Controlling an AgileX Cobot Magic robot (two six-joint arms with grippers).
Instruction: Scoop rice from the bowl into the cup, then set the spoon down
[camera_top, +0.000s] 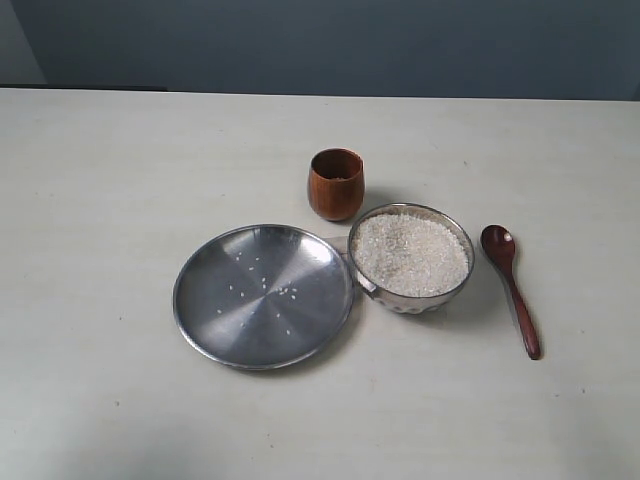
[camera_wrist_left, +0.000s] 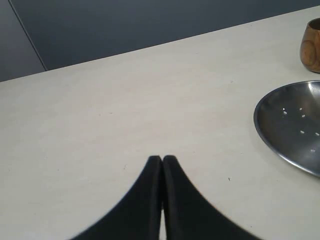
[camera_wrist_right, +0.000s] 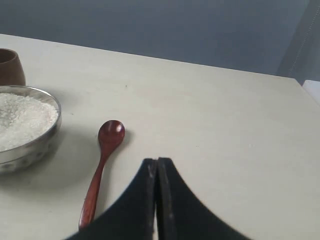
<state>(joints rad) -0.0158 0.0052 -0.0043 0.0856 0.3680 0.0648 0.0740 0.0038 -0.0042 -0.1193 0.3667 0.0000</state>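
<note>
Spoon (camera_top: 511, 288) flat on tabletop (camera_top: 100, 200) just beside rice-filled bowl (camera_top: 411, 258), handy for scooping; cup (camera_top: 335, 184) close behind bowl; plate (camera_top: 263, 295) touching bowl; left claw (camera_wrist_left: 162, 159) and right claw (camera_wrist_right: 157, 161) both pressed together, empty.

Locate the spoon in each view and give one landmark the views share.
Exterior: spoon lies on the table right of the bowl, head toward the far edge.
Left wrist: not in view.
Right wrist: spoon lies beside the bowl, ahead of the shut right gripper.
Shared landmark: the cup.
</note>
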